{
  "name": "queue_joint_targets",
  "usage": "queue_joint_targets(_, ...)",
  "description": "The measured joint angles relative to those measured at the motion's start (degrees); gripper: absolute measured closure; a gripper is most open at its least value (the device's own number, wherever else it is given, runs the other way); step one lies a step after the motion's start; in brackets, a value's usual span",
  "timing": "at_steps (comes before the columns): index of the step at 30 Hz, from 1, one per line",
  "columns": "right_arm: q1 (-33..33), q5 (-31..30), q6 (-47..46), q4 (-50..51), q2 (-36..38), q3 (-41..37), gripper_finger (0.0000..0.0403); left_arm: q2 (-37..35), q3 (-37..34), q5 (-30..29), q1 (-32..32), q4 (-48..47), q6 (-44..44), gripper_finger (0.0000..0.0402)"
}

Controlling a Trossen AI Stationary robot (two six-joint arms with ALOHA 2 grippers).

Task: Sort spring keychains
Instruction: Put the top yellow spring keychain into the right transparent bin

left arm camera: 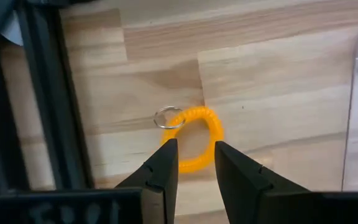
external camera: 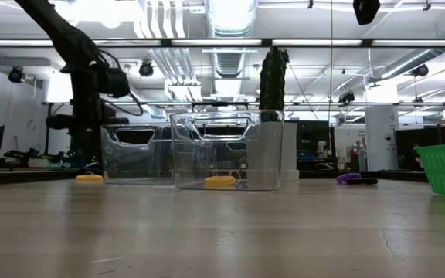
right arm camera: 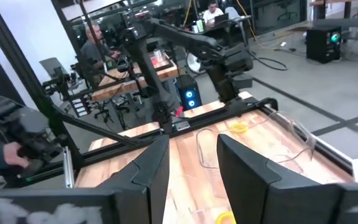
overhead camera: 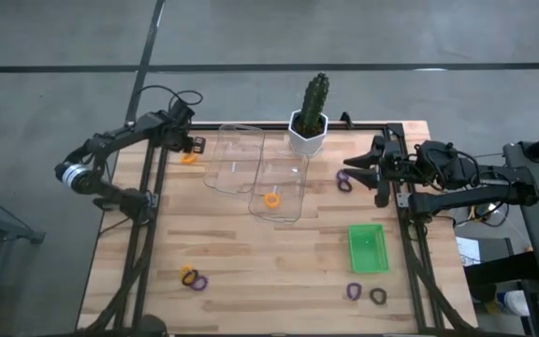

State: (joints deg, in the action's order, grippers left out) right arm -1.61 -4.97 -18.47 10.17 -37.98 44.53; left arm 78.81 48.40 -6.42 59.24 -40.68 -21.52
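Just below left hand (left arm camera: 191, 163): orange keychain (left arm camera: 194, 138)

Two dark jointed arms, looping black cables, silver band on left arm (overhead camera: 71, 172)

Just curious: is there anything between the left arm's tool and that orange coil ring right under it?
Nothing. In the left wrist view only bare wood separates the left tool from the orange spring keychain, its open fingers framing the ring's near edge.

Clear bins (overhead camera: 255, 173) and cactus pot (overhead camera: 308, 131) block back centre; front centre tabletop (overhead camera: 269, 257) open.
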Motion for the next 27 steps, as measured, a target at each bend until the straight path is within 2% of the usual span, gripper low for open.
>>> queue_joint_targets(4, 0.00, 2.31, -0.70, 0.00, 0.00, 0.00, 0.0275, 2.94, 0.02, 1.01, 0.68, 1.27, -0.34, 0.0303)
queue_joint_targets(13, 0.00, 2.51, -1.06, 0.08, 0.00, 0.02, 0.0275, 5.88, 0.42, 0.70, 0.70, 2.23, -1.83, 0.0303)
queue_joint_targets(27, 0.00, 2.69, -1.06, 0.31, 0.02, 0.02, 0.0275, 8.59, 1.51, -4.33, 0.92, 4.60, -5.66, 0.0305)
